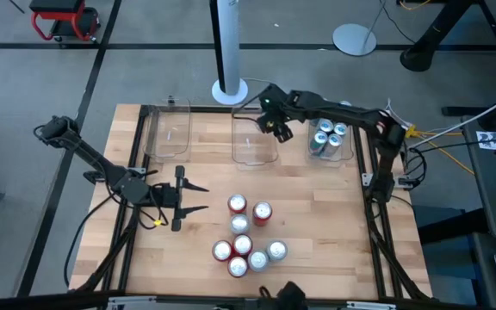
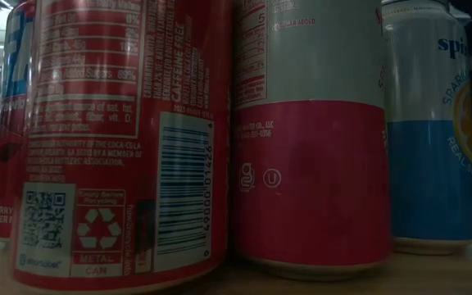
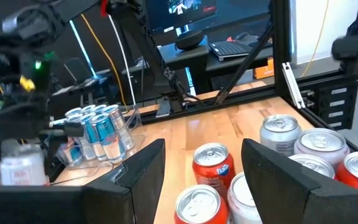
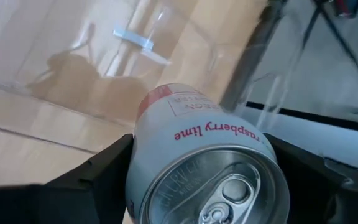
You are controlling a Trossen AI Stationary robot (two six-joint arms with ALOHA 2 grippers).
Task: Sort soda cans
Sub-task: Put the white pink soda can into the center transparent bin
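Sorting drove our placements: our right end effector [image 1: 275, 126] gripped a silver-and-red raspberry lime can [image 4: 207, 168] over the middle clear bin [image 1: 255, 138], probably to drop it. Teal cans [image 1: 329, 138] filled the neighbouring bin. Our left end effector [image 1: 198, 197] waited with fingers apart and empty, beside the unsorted cans [image 1: 246, 238] on the tabletop [image 1: 325, 215].

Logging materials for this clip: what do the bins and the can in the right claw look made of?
Bins: clear, glossy plastic, apparently; the table's wood shows through the walls.
Can in the right claw: metal, likely aluminium; brushed silver top with pull tab, printed pale body.
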